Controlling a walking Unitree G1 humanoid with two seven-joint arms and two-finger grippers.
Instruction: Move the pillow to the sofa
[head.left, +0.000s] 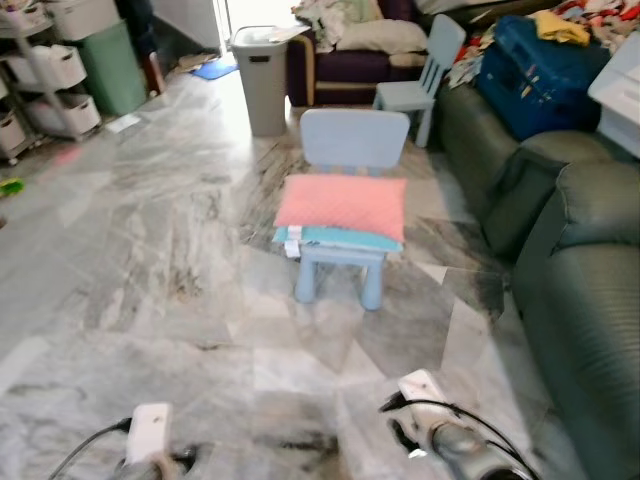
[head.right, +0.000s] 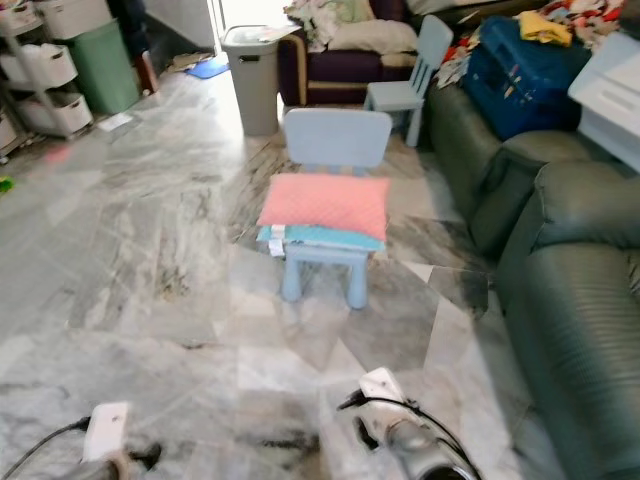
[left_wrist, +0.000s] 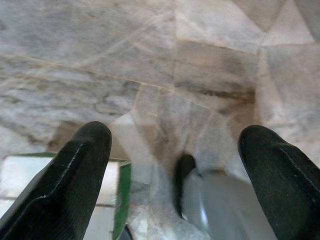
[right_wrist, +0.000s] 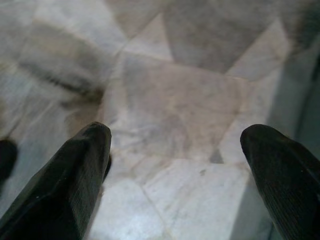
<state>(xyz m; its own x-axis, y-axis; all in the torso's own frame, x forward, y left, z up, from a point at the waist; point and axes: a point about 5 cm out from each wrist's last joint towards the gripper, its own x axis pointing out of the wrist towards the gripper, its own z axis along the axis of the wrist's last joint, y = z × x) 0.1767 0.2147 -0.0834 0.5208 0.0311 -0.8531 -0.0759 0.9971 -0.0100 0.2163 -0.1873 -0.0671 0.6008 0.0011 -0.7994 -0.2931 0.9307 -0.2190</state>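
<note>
While both grippers, left gripper (left_wrist: 175, 165) and right gripper (right_wrist: 175, 165), hang wide open over bare marble floor (head.left: 150, 250), one pink pillow (head.left: 342, 207) lies on the nearer of two blue chairs (head.left: 350, 150), open floor to its left, the green sofa (head.left: 580, 260) to its right.

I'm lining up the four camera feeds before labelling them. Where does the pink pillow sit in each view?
Left eye view: pink pillow just right of centre, on the small blue chair.
Right eye view: pink pillow at centre, on the same chair.
Left wrist view: not in it; marble floor.
Right wrist view: not in it; marble floor.
Shared landmark: grey bin behind the chair.
</note>
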